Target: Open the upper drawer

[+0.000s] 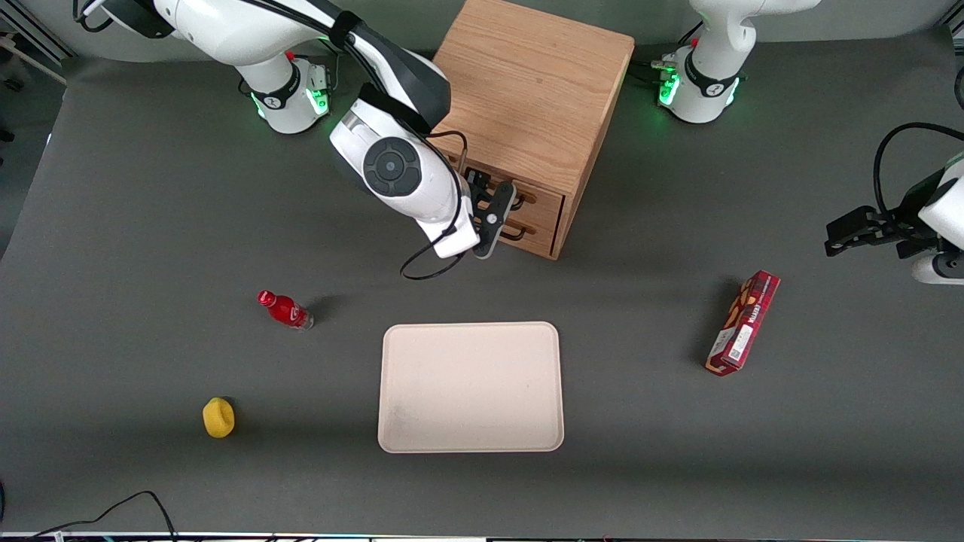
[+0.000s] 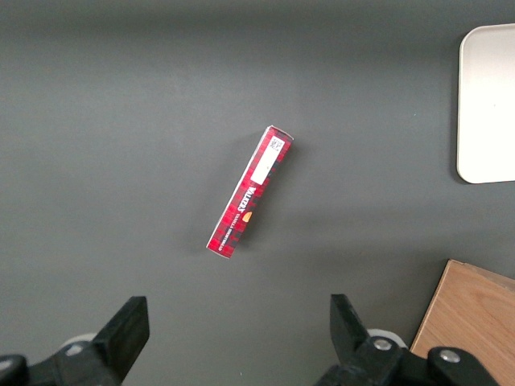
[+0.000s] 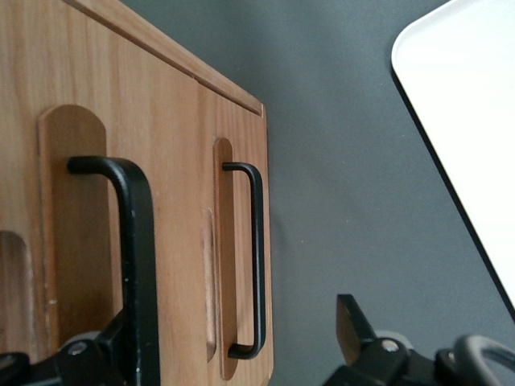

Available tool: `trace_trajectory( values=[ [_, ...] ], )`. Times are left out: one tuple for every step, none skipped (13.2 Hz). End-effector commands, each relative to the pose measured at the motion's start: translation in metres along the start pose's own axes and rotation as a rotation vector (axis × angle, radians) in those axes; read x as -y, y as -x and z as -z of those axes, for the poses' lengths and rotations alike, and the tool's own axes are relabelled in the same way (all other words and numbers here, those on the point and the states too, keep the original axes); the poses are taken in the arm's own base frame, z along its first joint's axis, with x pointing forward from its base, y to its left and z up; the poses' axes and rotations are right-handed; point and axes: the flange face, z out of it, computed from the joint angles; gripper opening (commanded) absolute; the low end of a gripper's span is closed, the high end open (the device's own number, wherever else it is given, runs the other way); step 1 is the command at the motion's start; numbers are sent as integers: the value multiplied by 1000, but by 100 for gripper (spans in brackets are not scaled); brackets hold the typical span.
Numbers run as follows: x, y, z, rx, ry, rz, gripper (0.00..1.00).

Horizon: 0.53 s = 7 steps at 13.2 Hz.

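Tool [image 1: 503, 213] gapes wide before the grainy oak upper drawer [image 3: 96, 241]; one finger beside its slim black bar handle [image 3: 133, 265].

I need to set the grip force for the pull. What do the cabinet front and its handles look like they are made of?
The upper drawer front looks like light oak-style wood with a matte finish: grain lines show. Whether solid or veneer, I cannot tell. Its handle looks like thin black-coated metal bar, smooth, with a slight sheen; so does the lower drawer's handle. The tool sits at the handles, in front of the drawers.
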Motion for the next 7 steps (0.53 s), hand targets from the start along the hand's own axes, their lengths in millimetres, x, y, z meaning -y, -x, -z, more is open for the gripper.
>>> trace_trajectory(
  values=[
    [-28, 6, 3, -9, 50, 41, 100],
    [-34, 6, 4, -23, 62, 48, 100],
    [-38, 7, 5, -31, 68, 51, 100],
    [-41, 7, 7, -35, 69, 48, 100],
    [-50, 10, 8, -35, 77, 35, 100],
    [-58, 14, 9, -33, 81, 23, 100],
    [-62, 15, 11, -37, 82, 29, 100]
  ],
)
